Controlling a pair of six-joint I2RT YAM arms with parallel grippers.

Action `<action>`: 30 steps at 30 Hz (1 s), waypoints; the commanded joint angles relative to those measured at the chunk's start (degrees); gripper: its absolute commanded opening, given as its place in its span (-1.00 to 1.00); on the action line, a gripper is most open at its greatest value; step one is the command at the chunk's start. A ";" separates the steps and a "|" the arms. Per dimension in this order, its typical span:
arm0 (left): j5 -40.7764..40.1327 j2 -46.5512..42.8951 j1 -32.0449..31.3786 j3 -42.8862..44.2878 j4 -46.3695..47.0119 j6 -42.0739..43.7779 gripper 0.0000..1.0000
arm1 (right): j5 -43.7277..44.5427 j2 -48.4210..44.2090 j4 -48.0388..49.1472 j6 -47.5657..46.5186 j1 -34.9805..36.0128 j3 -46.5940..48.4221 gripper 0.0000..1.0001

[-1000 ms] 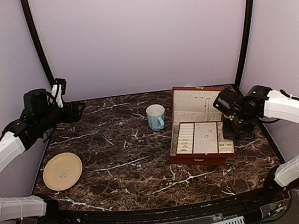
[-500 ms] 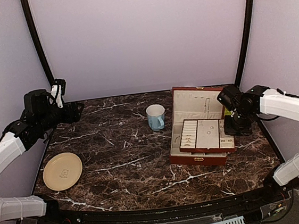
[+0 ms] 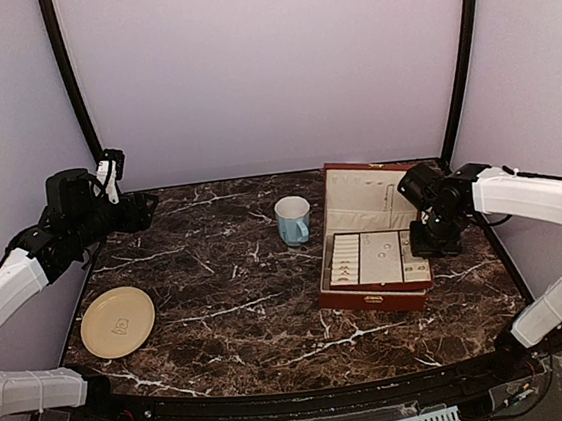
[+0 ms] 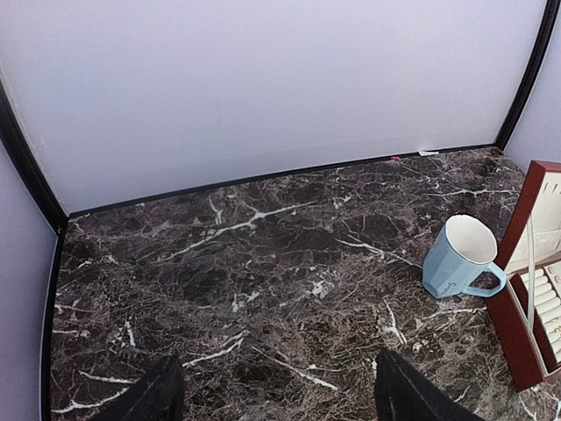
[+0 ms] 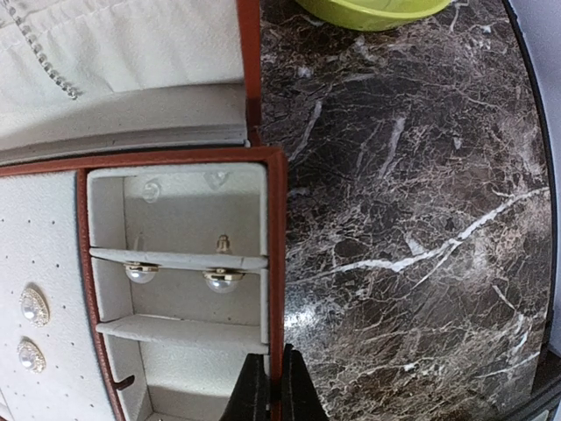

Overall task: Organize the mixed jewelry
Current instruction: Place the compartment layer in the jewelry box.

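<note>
1. Tray-adjusting step: the right gripper (image 5: 270, 388) is closed on the tray's rim, holding it; the left gripper (image 4: 279, 399) hangs wide, empty.
2. Pearl earrings (image 5: 180, 277) lie in the side compartment (image 5: 184, 224); next, a clean release.

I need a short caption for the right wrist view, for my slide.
Jaws shut on the tray's red-brown rim, beside a compartment holding two pearl studs.
</note>
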 commanded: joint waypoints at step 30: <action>0.89 -0.36 0.40 -0.87 1.66 0.80 0.53 | -4.29 1.85 10.13 1.25 -0.23 -2.38 -1.00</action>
